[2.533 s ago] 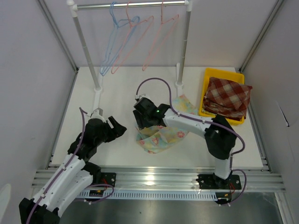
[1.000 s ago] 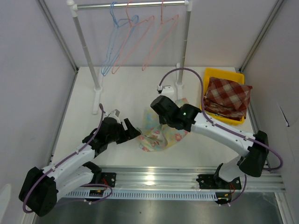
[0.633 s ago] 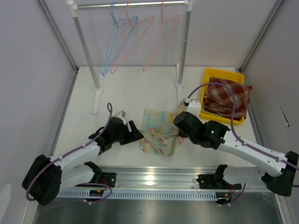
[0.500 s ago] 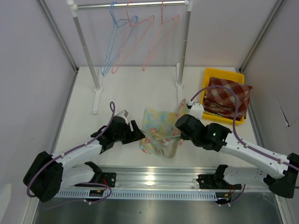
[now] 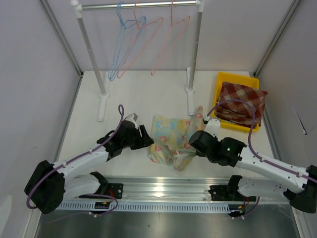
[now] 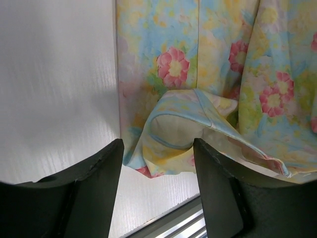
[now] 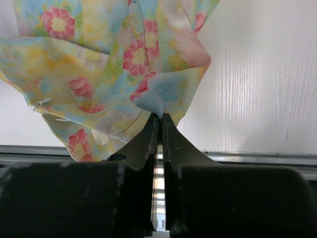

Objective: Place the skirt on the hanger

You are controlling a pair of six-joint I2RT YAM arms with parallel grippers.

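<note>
Floral skirt (image 5: 171, 141) is lying crumpled on the white desk (image 5: 133, 94), toward the near edge and between the two arms, with one narrow corner reaching back beside the foot of the rack's right post (image 5: 191, 94). Right arm (image 5: 262, 161) is stretching in low from the right; its jaws are pressing flat together on a small peak of the skirt (image 7: 124, 64), and in the wrist view the fabric is bunching up and fanning away from the black fingers (image 7: 146, 144). Left arm (image 5: 94, 156) is reaching in from the left; its jaws are standing apart at the skirt's left edge, gripping nothing. In the left wrist view the two dark fingers (image 6: 94, 193) are flanking a raised, blue-trimmed fold of the skirt (image 6: 198, 74), and I cannot tell whether either finger is touching the cloth. Nothing is hanging from the skirt side yet: the blue hanger (image 5: 121, 44) and the two pink hangers (image 5: 168, 42) are hanging bare on the rail (image 5: 138, 6) at the back of the desk, well apart from the skirt. At the right rear a yellow bin (image 5: 237, 78) is holding folded red checked cloth (image 5: 242, 101), which is spilling over its right rim.
</note>
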